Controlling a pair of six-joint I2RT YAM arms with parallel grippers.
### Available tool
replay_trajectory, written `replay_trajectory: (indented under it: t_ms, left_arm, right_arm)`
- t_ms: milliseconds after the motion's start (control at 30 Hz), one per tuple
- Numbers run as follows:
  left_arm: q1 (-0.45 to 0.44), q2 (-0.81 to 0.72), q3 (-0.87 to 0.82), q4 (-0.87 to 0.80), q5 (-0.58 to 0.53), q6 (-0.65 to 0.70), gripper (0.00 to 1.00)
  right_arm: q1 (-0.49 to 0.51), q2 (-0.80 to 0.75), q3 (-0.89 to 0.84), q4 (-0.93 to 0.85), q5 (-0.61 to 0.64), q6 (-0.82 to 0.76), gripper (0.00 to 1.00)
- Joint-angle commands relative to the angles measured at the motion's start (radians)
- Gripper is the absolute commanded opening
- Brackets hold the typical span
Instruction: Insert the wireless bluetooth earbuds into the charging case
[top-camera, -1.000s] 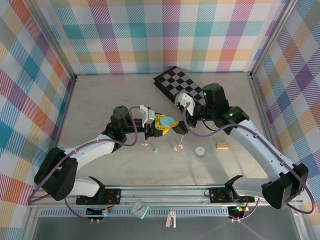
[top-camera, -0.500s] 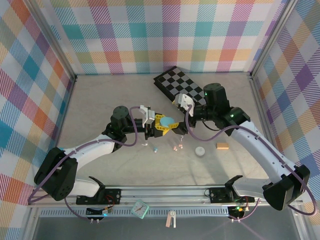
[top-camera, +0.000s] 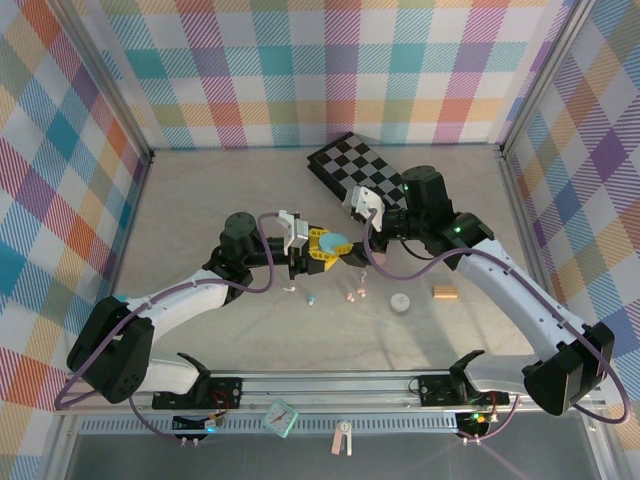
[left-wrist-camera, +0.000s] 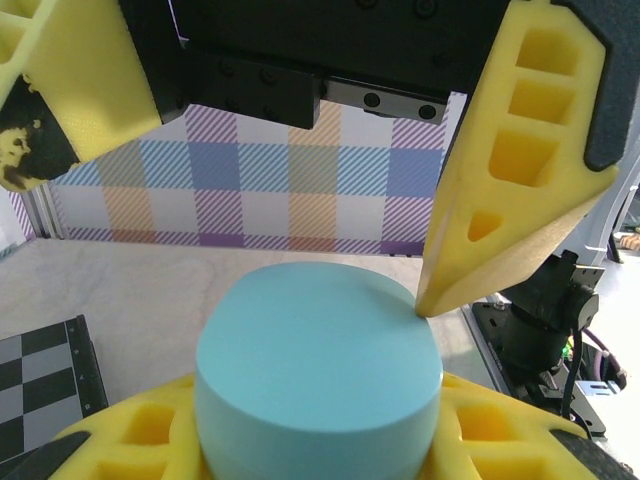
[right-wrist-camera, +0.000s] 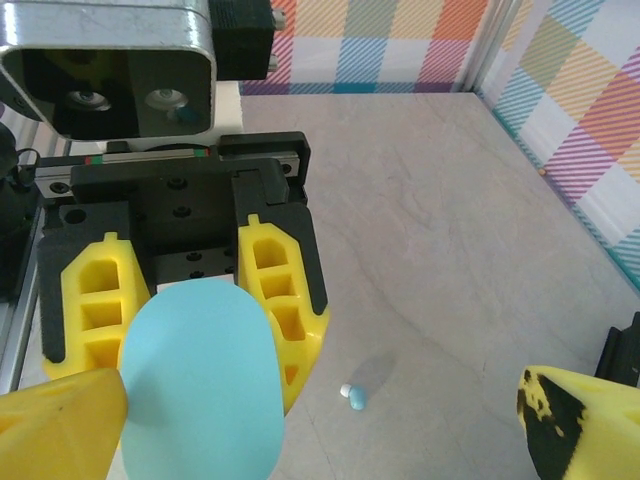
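Desk (top-camera: 190, 210) centre: L jaws grip closed blue case (top-camera: 336, 240); R jaws, wide open, shifted slightly; earbuds (top-camera: 312, 298) still loose, lid unopened.

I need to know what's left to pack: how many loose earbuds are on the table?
5: a whitish earbud and a pale blue earbud just nearer than the left gripper, two pink earbuds to their right, and another whitish one just behind the pink pair. Others may hide under the arms.

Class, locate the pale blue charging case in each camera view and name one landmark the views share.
Top external: centre, charging case between both arms.
Left wrist: bottom centre.
Right wrist: lower left.
Landmark: the yellow fingers of the left tool clamping it.
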Motion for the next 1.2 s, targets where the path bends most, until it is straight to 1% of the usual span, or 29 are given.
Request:
replay_trajectory:
  t_ms: [0,133,300,433,667,1167]
  left_arm:
    - [-0.003,-0.019,-0.005,0.049,0.023,-0.012,0.36]
    - [-0.003,-0.015,-0.003,0.056,0.021,-0.016,0.36]
    - [-0.003,-0.013,-0.006,0.065,0.028,-0.026,0.37]
    - [-0.003,-0.018,-0.009,0.066,0.033,-0.025,0.36]
    - [-0.003,-0.019,-0.02,0.072,0.035,-0.018,0.36]
    - [-0.003,-0.035,-0.037,0.056,0.027,-0.002,0.36]
  right_arm:
    - [0.005,-0.002,-0.009,-0.029,-0.087,-0.058,0.99]
    - [0.017,0.009,-0.01,-0.055,-0.091,-0.081,0.99]
    - [0.019,0.023,-0.008,-0.035,-0.008,-0.058,0.99]
    - [0.017,0.026,-0.001,0.011,0.07,0.031,0.99]
    - [0.016,0.015,0.016,0.024,0.07,0.089,1.0]
    - [0.01,0.0,0.038,0.02,0.081,0.114,0.99]
